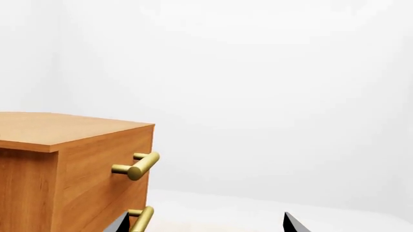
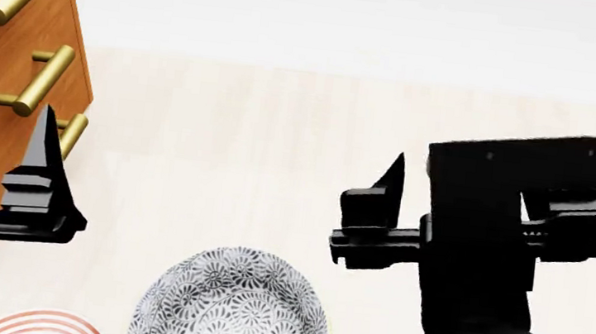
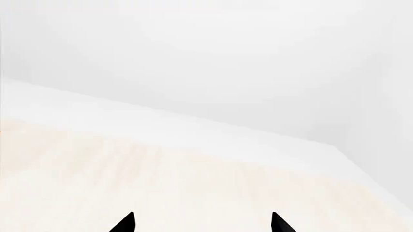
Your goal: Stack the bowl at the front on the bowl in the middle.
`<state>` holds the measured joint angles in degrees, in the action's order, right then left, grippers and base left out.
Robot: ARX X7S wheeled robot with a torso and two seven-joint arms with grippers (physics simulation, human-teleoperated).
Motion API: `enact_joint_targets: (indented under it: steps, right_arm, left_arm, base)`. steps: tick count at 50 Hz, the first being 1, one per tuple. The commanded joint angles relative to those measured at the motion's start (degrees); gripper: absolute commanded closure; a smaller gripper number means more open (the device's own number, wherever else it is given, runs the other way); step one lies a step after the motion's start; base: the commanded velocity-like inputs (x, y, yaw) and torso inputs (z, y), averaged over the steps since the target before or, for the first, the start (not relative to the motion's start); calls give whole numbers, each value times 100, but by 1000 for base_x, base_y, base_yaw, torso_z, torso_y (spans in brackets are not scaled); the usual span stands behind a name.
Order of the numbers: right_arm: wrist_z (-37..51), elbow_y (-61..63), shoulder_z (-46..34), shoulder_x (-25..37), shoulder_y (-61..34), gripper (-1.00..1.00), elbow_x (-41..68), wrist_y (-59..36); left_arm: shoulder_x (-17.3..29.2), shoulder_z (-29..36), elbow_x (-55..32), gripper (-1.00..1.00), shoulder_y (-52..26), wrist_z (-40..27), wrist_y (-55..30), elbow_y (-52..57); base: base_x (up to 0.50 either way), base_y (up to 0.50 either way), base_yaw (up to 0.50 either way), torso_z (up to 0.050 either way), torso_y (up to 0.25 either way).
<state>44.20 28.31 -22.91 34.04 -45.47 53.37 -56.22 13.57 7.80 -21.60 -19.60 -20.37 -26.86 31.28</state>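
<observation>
Both arms hang raised above a pale wooden table (image 2: pixel 279 132), neither touching anything, in what looks like the opening pose before any reach is made. The left gripper (image 1: pixel 205 223) shows two dark fingertips set well apart with nothing between them, pointing past the near corner of a wooden cabinet (image 1: pixel 71 159) with brass handles (image 1: pixel 137 166) that stands at the table's left. The right gripper (image 3: pixel 201 223) is likewise spread and empty, aimed at bare tabletop and the white wall (image 3: pixel 226 58) beyond.

From the head camera, a grey patterned bowl (image 2: pixel 233 310) sits at the near edge of the view, between the two arms and below them. Just to its left, a plate with red rings (image 2: pixel 38 327) peeks in, mostly cut off. Whether the bowl counts as front or middle cannot be told, since the nearest stretch of table is out of frame. Either gripper would need to drop toward the near side to begin.
</observation>
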Motion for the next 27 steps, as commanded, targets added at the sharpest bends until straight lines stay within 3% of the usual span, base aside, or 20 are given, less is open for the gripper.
enact_joint_targets:
  steps: [1,13,27]
  right_arm:
    - [346,1384,-1492,723,713,-100,-3753,1840]
    - [432,2352,-1957,749,205,-100,-4310,851]
    - [409,2270,-1971,730,212,-100,-4302,870]
  left_arm:
    - [-170,-84,-72,-100,-66,110,839,72]
    - [-110,-212,-179,-100,-37,-51,979,900]
    - [-17,-119,-215,-100,-3,-100,937,981]
  base:
    - [0,0,0,0,0]
    - [0,0,0,0,0]
    - [0,0,0,0,0]
